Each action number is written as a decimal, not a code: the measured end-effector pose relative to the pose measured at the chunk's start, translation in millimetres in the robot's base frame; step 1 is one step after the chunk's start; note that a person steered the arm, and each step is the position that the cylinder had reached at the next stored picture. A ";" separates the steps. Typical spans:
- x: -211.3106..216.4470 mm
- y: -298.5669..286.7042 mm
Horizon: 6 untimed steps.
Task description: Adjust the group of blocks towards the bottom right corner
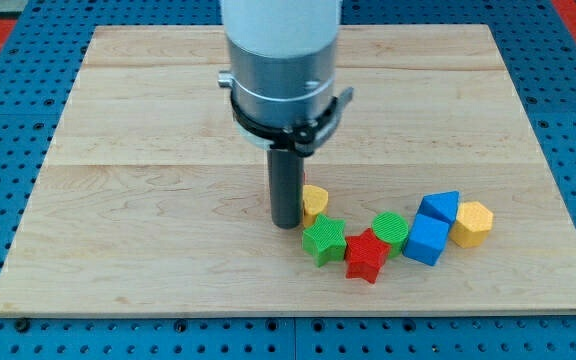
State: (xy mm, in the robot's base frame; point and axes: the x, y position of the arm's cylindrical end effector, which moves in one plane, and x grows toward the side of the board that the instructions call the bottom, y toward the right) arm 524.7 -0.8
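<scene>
- Red star block (366,256) sits nearest, touching the green star block (323,240); small rigid pieces, likely light and prone to scatter.
- Blue blocks (433,228), green round block (391,230) and yellow hexagonal block (472,223) curve rightward.
- No pincer here: my tip (287,224) rests against the small yellow block (314,202); I'd push from the group's upper left.

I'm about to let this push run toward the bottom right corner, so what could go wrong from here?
1. My tip sits at the view's left end of the cluster, touching or nearly touching the partly hidden yellow block; a push may scatter the curved chain rather than move it whole.
2. The yellow hexagonal block and blue cube lead toward the wooden board edge and could slide off.
</scene>
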 end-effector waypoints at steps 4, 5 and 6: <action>-6.7 -12.3; -24.4 -36.1; -59.3 1.2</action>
State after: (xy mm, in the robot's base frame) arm 465.4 0.4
